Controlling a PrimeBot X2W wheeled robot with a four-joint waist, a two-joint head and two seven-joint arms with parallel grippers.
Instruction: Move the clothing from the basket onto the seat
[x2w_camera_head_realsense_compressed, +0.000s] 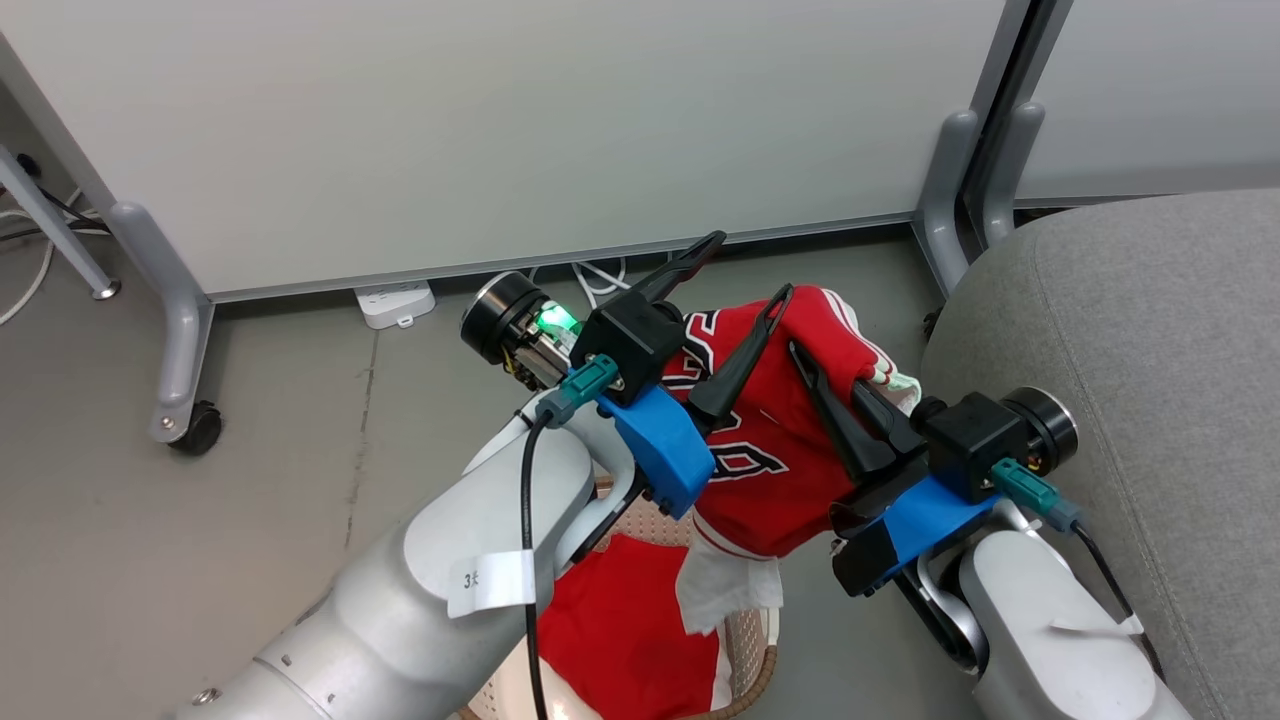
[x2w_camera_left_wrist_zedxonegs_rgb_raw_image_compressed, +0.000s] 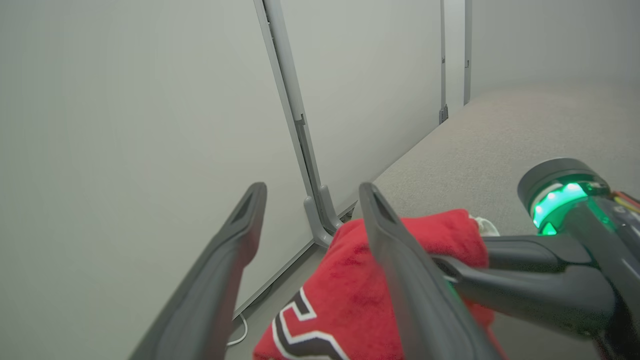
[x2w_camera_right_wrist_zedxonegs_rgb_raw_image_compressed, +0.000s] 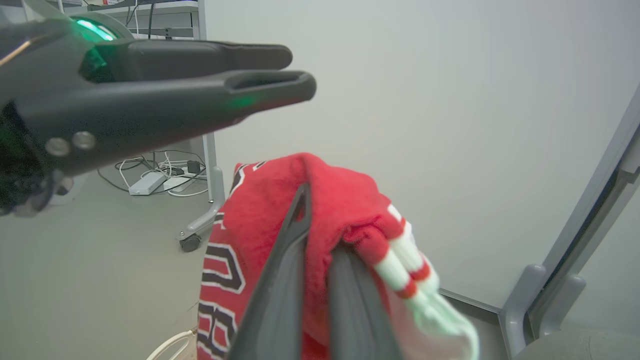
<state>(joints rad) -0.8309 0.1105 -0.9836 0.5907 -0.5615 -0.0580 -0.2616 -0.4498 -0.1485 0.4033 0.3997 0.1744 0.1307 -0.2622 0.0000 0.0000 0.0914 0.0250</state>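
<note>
Head view steeply downward, both wrist views close, sharing jersey (x2w_camera_head_realsense_compressed: 775, 480)

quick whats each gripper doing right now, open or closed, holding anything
Left gripper: open, holding nothing.
Right gripper: closed on the red jersey, lifted above the basket.

We read only "3" on the white paper tag (x2w_camera_head_realsense_compressed: 488, 582) on the pale left forearm (x2w_camera_head_realsense_compressed: 400, 610); the red fabric jersey's (x2w_camera_head_realsense_compressed: 775, 480) dark letters (x2w_camera_head_realsense_compressed: 745, 462) are folded and illegible.
</note>
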